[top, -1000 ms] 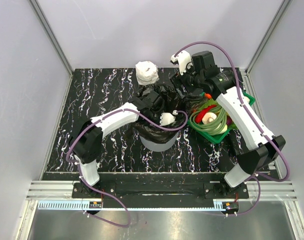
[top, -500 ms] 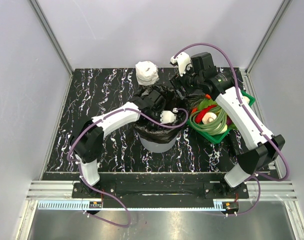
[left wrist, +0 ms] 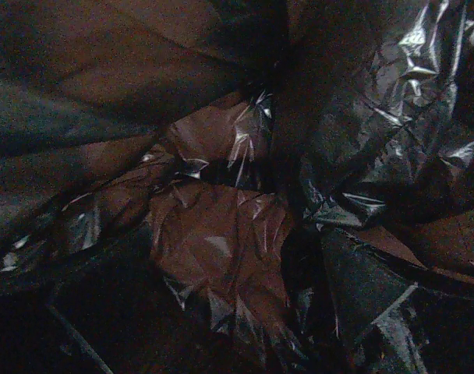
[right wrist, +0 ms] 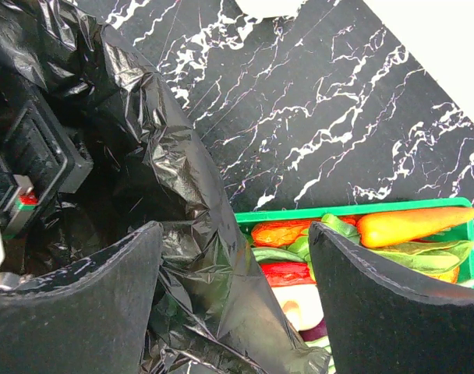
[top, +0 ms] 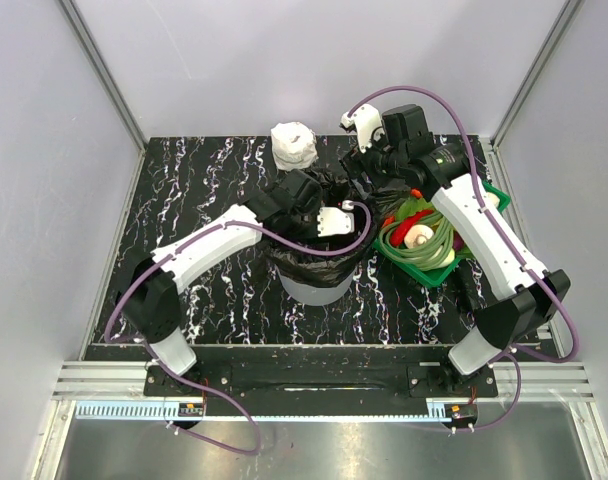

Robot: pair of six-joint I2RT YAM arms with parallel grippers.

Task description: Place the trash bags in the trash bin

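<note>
The grey trash bin stands mid-table with a black trash bag spread in its mouth and heaped up behind it. My left gripper reaches into the bag at the middle of the bin's mouth. The left wrist view shows only dark crinkled bag film close up, with the jaws standing wide and nothing pinched. My right gripper hangs at the bag's right side, open. Its two black fingers straddle an upright fold of the bag without closing on it.
A green basket of vegetables sits right of the bin, its rim touching the bag. A white wrapped roll lies behind the bin. The left gripper's body shows inside the bag in the right wrist view.
The left arm has raised its gripper, with only a little sideways movement. The right arm has barely moved.
</note>
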